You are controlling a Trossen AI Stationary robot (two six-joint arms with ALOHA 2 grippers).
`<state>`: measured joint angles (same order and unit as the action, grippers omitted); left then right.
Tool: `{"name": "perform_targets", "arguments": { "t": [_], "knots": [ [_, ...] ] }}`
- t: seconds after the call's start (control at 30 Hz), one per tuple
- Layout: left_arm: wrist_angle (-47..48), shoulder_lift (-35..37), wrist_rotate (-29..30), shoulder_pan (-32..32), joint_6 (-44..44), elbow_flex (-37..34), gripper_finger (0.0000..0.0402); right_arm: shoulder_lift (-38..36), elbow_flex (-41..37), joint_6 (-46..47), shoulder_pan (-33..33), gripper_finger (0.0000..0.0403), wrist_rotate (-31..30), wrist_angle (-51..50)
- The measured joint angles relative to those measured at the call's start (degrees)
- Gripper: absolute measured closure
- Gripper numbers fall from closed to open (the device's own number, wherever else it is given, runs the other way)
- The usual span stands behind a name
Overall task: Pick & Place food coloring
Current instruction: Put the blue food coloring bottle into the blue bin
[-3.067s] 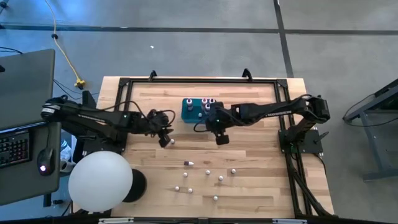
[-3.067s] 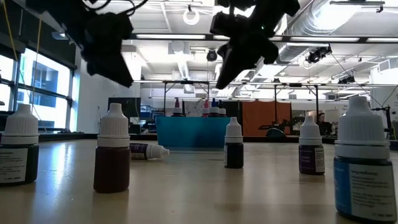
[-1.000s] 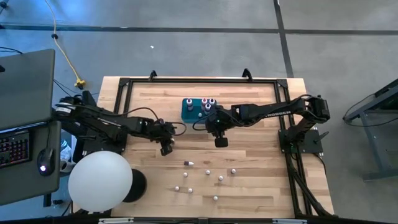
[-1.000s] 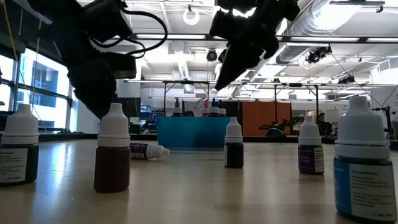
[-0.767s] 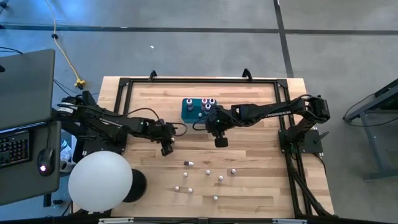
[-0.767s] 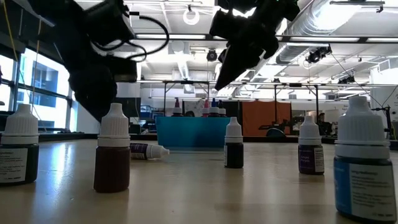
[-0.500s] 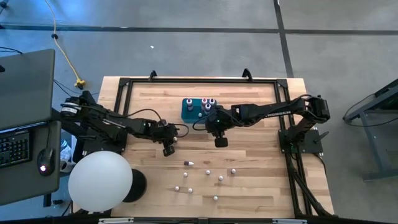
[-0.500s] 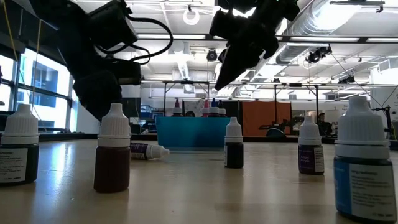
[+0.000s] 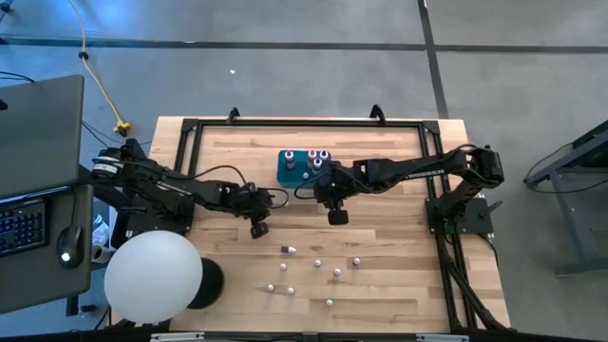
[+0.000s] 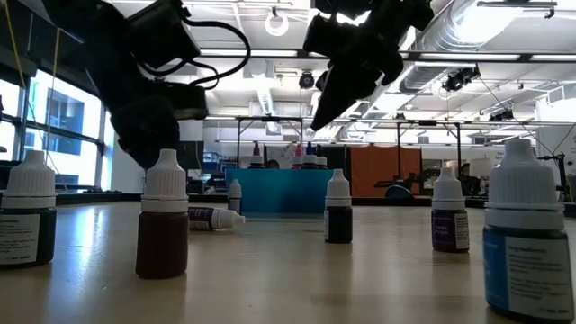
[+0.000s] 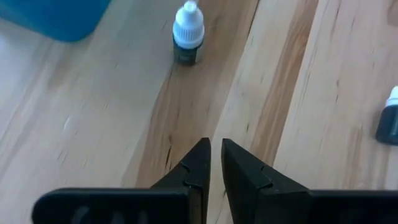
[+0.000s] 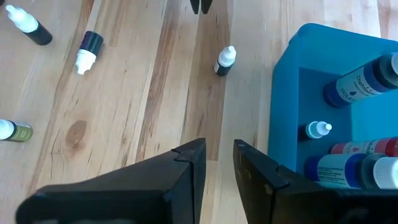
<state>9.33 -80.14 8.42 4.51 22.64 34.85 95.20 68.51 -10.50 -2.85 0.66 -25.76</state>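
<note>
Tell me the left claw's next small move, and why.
Probably reopen the left claw and ease it forward around the small bottle. The claw is shut with nothing between its fingers, while that bottle stands upright on the table beyond its tips, outside the teal box.

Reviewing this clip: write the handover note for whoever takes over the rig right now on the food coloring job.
Left gripper: shut, empty, over the table to the left of and in front of the teal box.
Right gripper: fingers slightly apart, empty, hovering just in front of the box.
Done: several boxed bottles stand inside the box.
Odd one: a small bottle stands upright on the table beside the box, not in it.
Left: about eight loose bottles at the table's front, including a lying bottle on its side.
</note>
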Motion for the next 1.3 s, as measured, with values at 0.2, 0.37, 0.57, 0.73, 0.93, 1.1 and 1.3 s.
{"name": "perform_targets", "arguments": {
  "t": [0.2, 0.37, 0.57, 0.73, 0.93, 1.1, 1.3],
  "knots": [
    [-8.79, -0.9, 3.32, -0.02, -4.87, 0.0, 0.0323, 0.0, 0.0, 0.0, 0.0, 0.0329, 0.0, -0.04],
    [-14.53, -1.91, 6.01, -0.04, -6.42, 0.04, 0.0254, 0.0, 0.0, 0.0, 0.0, 0.0329, 0.01, -0.1],
    [-18.25, -4.78, 10.41, -0.09, -5.8, 0.07, 0.0199, 0.0, 0.0, 0.02, 0.0, 0.0329, 0.01, -0.11],
    [-21.46, -7.84, 11.19, -0.37, -5.68, 0.0, 0.0191, 0.0, 0.0, 0.02, 0.0, 0.0329, 0.01, -0.09],
    [-23.74, -11.18, 11.45, -2.52, -5.67, -0.02, 0.019, 0.0, 0.0, 0.02, 0.0, 0.0329, 0.01, -0.09],
    [-24.17, -11.74, 9.52, -3.86, -5.67, 0.0, 0.0211, 0.0, 0.0, 0.02, 0.0, 0.0329, 0.01, -0.11],
    [-25.27, -11.74, 9.07, -3.87, -6.14, 0.0, 0.028, 0.0, 0.0, -0.19, 0.0, 0.0329, -0.01, -0.09]
  ]
}}
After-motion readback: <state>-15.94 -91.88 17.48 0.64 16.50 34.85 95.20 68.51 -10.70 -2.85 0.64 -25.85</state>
